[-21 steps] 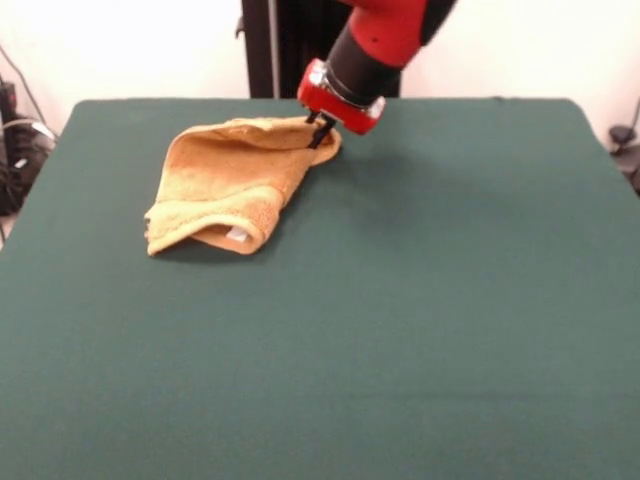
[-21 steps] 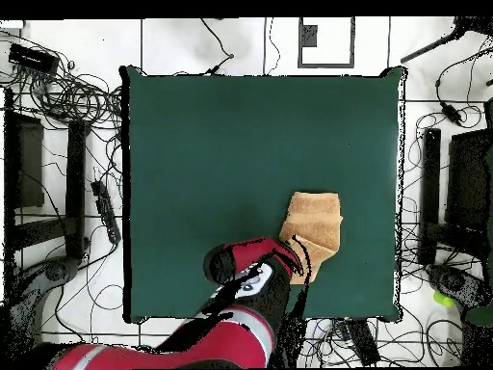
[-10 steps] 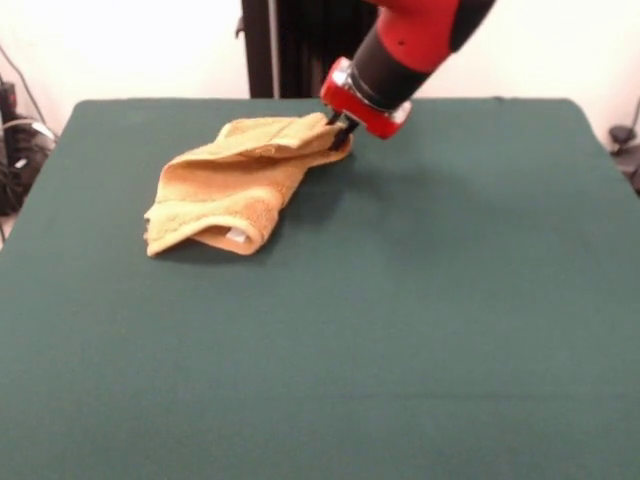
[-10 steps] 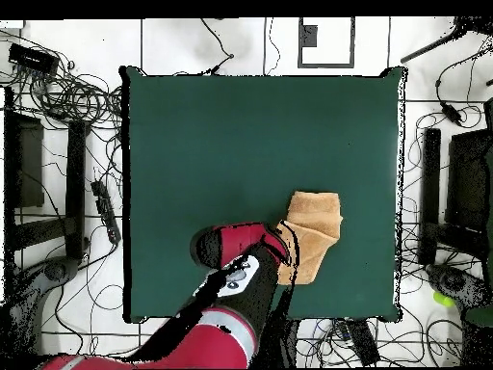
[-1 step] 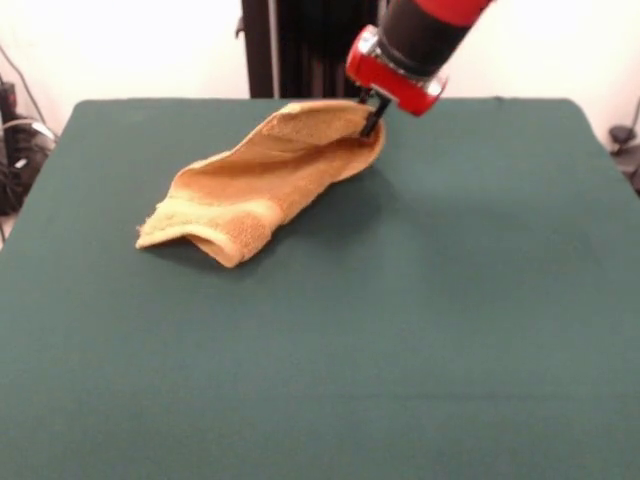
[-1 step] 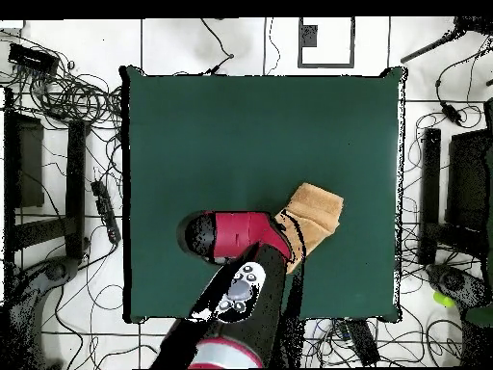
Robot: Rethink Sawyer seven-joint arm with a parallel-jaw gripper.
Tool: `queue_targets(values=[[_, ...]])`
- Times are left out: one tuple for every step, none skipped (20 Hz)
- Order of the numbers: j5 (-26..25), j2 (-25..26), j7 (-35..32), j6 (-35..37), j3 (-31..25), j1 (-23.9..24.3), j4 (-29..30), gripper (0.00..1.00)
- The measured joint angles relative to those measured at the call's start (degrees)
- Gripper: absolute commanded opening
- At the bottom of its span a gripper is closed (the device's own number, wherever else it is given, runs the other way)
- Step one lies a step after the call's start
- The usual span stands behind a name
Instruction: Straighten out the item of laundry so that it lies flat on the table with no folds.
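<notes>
The item of laundry (image 5: 265, 175) is an orange-tan terry towel, folded over itself and stretched in a long ridge across the far left part of the green table (image 5: 420, 330). My gripper (image 5: 370, 122) is shut on the towel's far right corner and holds that end lifted off the cloth. The near left end still rests on the table, doubled over. In the overhead view the towel (image 6: 316, 214) shows right of the red arm, which hides the gripper and the held corner.
Dark stands and cables lie on the floor around the table (image 6: 193, 145). A black post (image 5: 300, 45) rises behind the table's far edge. Cables (image 5: 15, 140) hang by the left edge.
The gripper has moved right and upward with the towel corner, pulling the cloth out longer. The white label seen earlier at the near fold no longer shows.
</notes>
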State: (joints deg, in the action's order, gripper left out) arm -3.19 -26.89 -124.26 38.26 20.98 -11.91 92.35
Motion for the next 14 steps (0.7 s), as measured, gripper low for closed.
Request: queue_targets(values=[[0.13,-0.66,0.00,0.29,-0.29,0.24,-0.01,0.00],[0.30,-1.68,0.00,0.78,-0.71,0.62,-0.08,0.00],[0.58,-3.20,0.00,1.71,-1.20,1.10,-0.34,0.00],[0.72,-3.74,0.00,2.10,-1.31,1.21,-0.52,0.00],[0.79,-3.99,0.00,2.30,-1.37,1.26,-0.61,0.00],[1.07,-4.72,0.00,3.00,-1.45,1.34,-1.03,0.00],[1.22,-5.02,0.00,3.37,-1.46,1.34,-1.31,0.00],[1.36,-5.29,0.00,3.76,-1.48,1.32,-1.66,0.00],[1.49,-5.56,0.00,4.15,-1.51,1.30,-2.02,0.00],[1.60,-5.68,0.00,4.26,-1.53,1.30,-2.36,0.00],[1.71,-5.79,0.00,4.38,-1.55,1.30,-2.70,0.00],[1.78,-5.74,0.00,4.38,-1.58,1.30,-3.09,0.00],[1.77,-5.55,0.00,4.38,-1.57,1.27,-3.57,0.00],[1.76,-5.38,0.00,4.38,-1.58,1.23,-3.86,0.00]])
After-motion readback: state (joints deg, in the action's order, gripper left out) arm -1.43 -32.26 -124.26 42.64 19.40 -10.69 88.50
